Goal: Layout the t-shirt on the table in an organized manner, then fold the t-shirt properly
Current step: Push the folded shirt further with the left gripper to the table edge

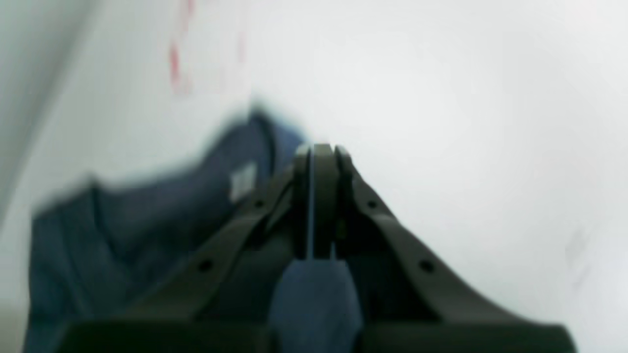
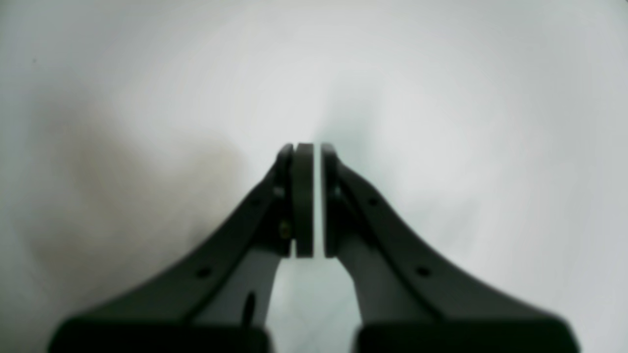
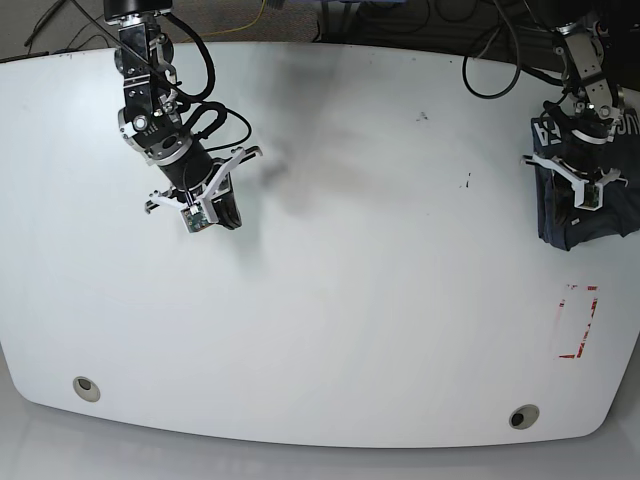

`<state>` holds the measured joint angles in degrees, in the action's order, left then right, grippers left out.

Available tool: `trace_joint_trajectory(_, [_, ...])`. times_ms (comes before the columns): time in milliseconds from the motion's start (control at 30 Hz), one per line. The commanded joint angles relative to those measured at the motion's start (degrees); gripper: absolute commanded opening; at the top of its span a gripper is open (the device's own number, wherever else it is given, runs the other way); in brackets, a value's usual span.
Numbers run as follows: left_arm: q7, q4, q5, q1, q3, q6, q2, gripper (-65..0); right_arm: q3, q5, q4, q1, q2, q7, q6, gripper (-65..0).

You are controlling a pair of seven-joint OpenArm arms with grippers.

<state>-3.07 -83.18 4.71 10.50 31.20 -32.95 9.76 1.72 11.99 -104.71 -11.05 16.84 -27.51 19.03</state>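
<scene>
Left jaws (image 1: 321,152) shut, empty, above t-shirt (image 1: 147,211); right jaws (image 2: 309,149) nearly closed, empty, above table (image 3: 350,300).

**Count of Things on the Worktop**

There is one worktop (image 3: 330,330), white and glossy. On it lies one t-shirt (image 3: 600,215), dark blue, bunched at the far right edge of the base view. Two robot arms are present, each with one gripper: the left gripper (image 1: 321,152) and the right gripper (image 2: 309,149). The worktop has two round grommet holes (image 3: 86,388) near its front edge, and one red tape rectangle (image 3: 578,320).
</scene>
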Motion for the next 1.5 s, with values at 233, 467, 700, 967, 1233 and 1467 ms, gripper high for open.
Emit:
trace_joint_trajectory(233, [7.6,-11.8,-0.8,-0.3,-2.9,-0.2,-6.4,-65.0,-0.3,0.4,-1.4,0.6,0.4,1.4,-0.2,-63.1])
trace_joint_trajectory(467, [8.9,-13.9,-0.4,-0.2,-3.2,-0.1,-13.2,-65.0,-0.3,0.4,-1.4,0.6,0.3,1.4,-0.3,-63.1])
trace_joint_trajectory(700, [8.9,-12.6,-0.4,1.0,-1.9,0.6,-16.1,-65.0,-0.3,0.0,-1.4,0.6,-1.3,1.4,-0.3,-63.1])
trace_joint_trajectory(967, [8.8,-9.4,-0.4,2.7,1.0,6.5,-16.8,-65.0,-0.3,0.0,-1.4,0.6,-1.7,1.4,-0.3,-63.1])
trace_joint_trajectory(1233, [8.8,-8.5,-0.4,3.1,6.0,8.7,-17.8,-65.0,-0.3,0.2,-1.4,0.6,-1.8,1.4,-0.3,-63.1])
trace_joint_trajectory(1467, [8.9,-6.2,-0.3,3.1,6.6,8.7,-17.6,-65.0,-0.3,0.3,-1.4,0.6,-1.8,1.4,-0.3,-63.1])
